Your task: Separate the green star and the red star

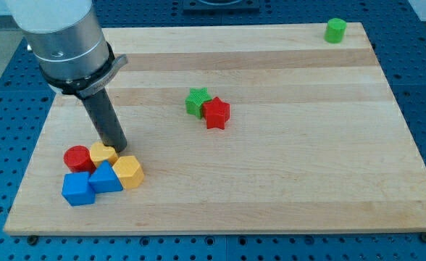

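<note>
green star (197,101) touches red star (216,113) mid-table, both light, rigid, likely free-sliding; push at their seam; tool, a bare rod holding nothing, tip (119,147) well apart by yellow block (102,154).

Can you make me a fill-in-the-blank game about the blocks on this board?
1. The green star is touching the ____ star.
2. The green cylinder sits near the board's top ____ corner in the view.
3. My tip is beside the cluster at the view's bottom ____, far from both stars.

Missing words: red; right; left
</note>
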